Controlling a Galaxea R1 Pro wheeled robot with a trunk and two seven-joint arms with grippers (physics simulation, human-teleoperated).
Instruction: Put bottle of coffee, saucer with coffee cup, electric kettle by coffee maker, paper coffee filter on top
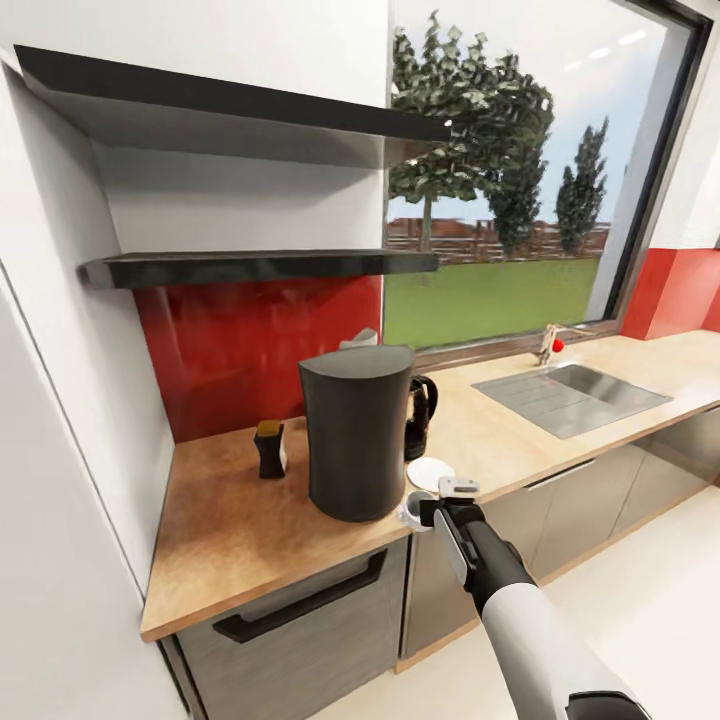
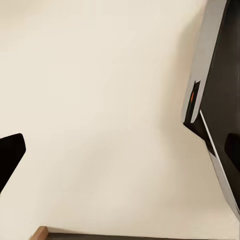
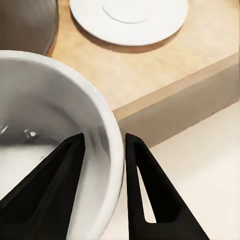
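Observation:
The dark grey coffee maker stands on the countertop. Behind its right side is the glass electric kettle. The bottle of coffee stands on the counter to its left. The white saucer lies bare at its right. My right gripper is shut on the wall of the white coffee cup, one finger inside and one outside, at the counter's front edge just short of the saucer. The left gripper hangs open over pale floor. A pale shape behind the coffee maker's top is unclear.
Two dark kitchen shelves hang bare on the wall above the red panel. The inset sink and its faucet lie further right under the window. A white wall closes the counter's left end. Cabinet fronts drop below the edge.

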